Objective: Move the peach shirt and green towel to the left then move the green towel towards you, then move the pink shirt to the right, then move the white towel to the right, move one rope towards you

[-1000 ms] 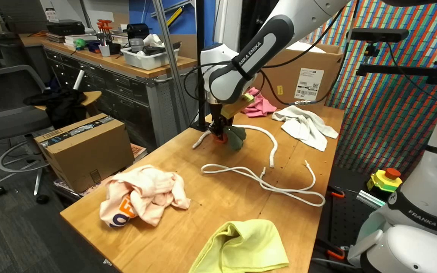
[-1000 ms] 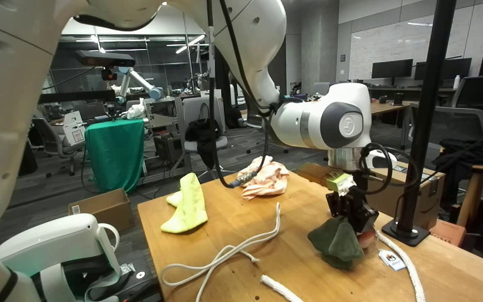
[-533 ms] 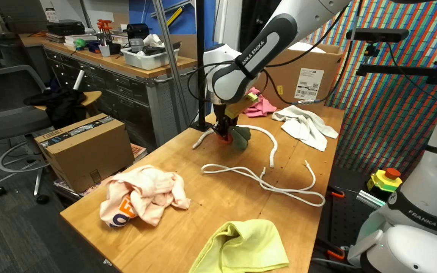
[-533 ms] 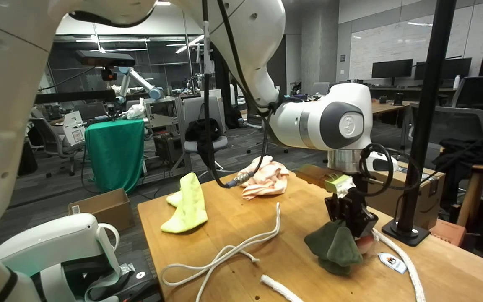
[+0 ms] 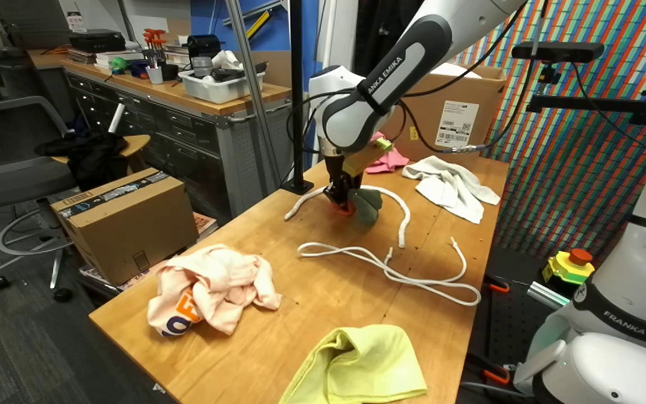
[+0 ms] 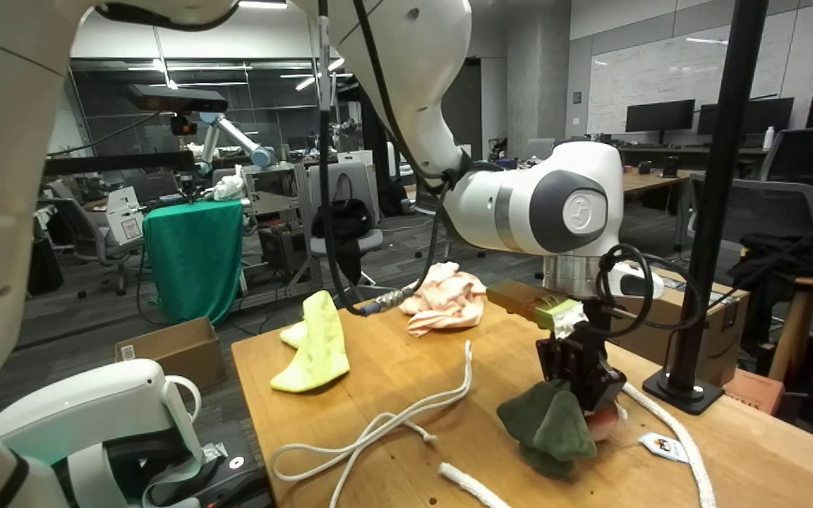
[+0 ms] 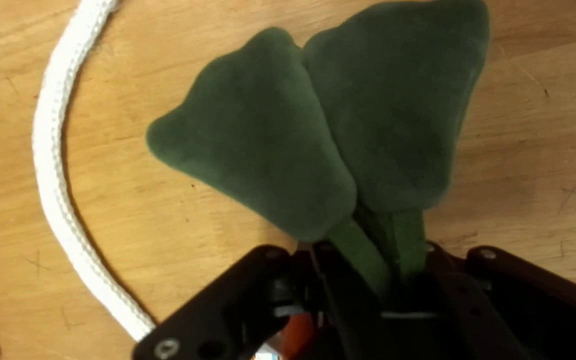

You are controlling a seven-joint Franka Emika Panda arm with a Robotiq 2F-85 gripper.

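Jaws gripping dark green bundle (image 6: 553,423) | tabletop (image 5: 323,297) roomy beside peach shirt (image 5: 216,286) | white towel (image 5: 449,188) at its edge

Crumpled peach shirt (image 5: 216,286), folded green towel (image 5: 376,359), bunched pink shirt (image 5: 388,161) near rumpled white towel (image 5: 452,188), looped rope (image 5: 396,276)

vs 1 s ago: gripper (image 6: 586,398) has moved away from the black pole (image 6: 719,176) and in toward the thin looped rope (image 5: 395,275); shows in both exterior views. The dark green bundle (image 6: 551,427) and its red end (image 6: 603,423), clamped in it, went along. Blue-and-white tag (image 6: 664,446), on the tool's pole side, slid and turned slightly; gap to the tool is wider. The arm (image 5: 396,67) above the tool now covers more of the pink shirt (image 5: 391,161) behind it. Cable connector (image 6: 391,299), beyond the tool, swung to the edge of the peach shirt (image 6: 449,300).
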